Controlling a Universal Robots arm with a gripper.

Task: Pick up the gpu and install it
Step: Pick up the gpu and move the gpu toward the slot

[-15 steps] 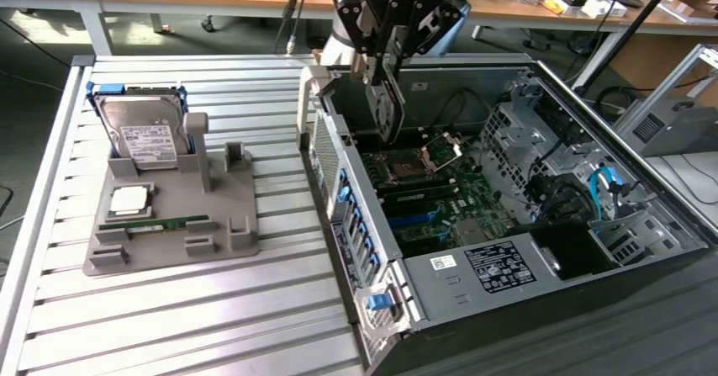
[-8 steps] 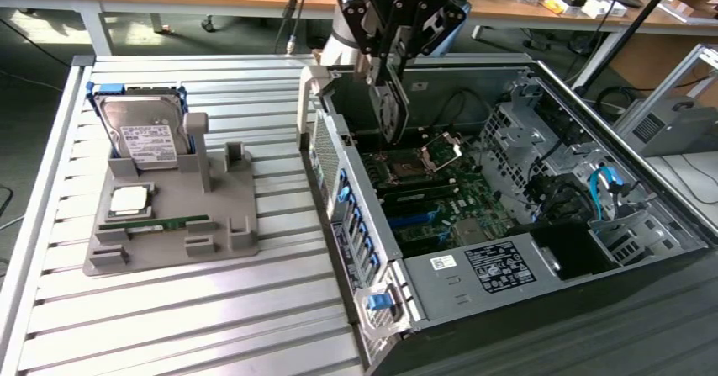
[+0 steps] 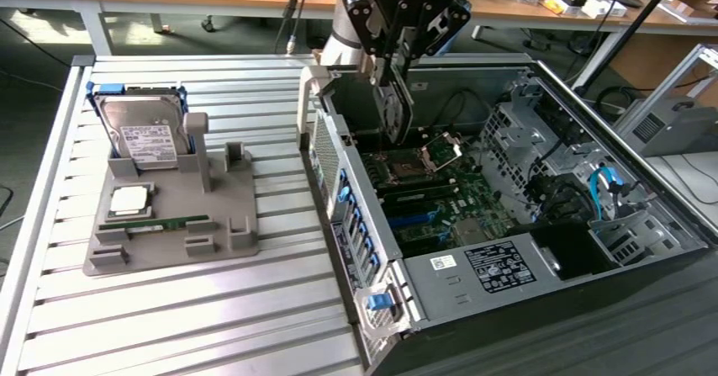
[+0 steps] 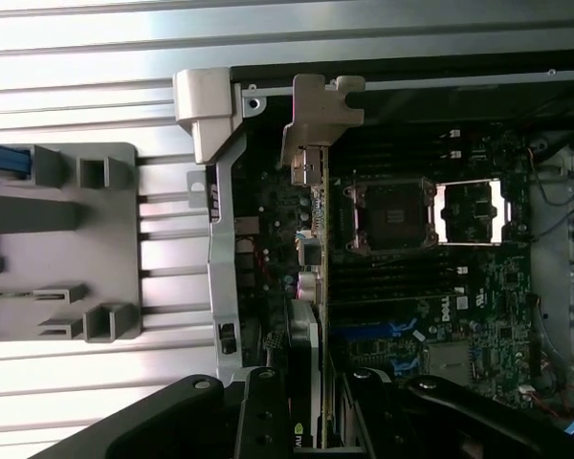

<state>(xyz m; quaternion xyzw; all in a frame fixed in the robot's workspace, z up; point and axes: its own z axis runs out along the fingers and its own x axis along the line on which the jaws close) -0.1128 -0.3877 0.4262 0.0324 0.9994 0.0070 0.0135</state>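
– Hand [image 3: 393, 77] question: is it actually gripping the gpu [image 3: 395, 115] or just parked over it?

– Gripping it, pretty sure. From the wrist you can see both black fingers [image 4: 263, 411] pinched on either side of the card, one on each face. The gpu [image 4: 320, 268] shows edge-on there, with its silvery bracket [image 4: 322, 105] at the far end, by the rear wall of the case.

– So where's the card sitting?

– It hangs upright from the hand, inside the open top of the computer case [image 3: 628, 225], over the motherboard [image 3: 449, 208] and just beside the CPU socket [image 3: 406, 167]. Can't tell if its bottom edge touches the board or floats just above it.

– And the other parts?

– On the grey holder [image 3: 168, 250], toward the exterior view's left, well apart from the case. The hard drive [image 3: 151, 136] stands up at the back of it, a CPU chip [image 3: 129, 199] lies flat in front of that, and the green memory stick [image 3: 157, 222] lies just beside the chip. Holder and case both sit on the slatted metal desk [image 3: 168, 325].
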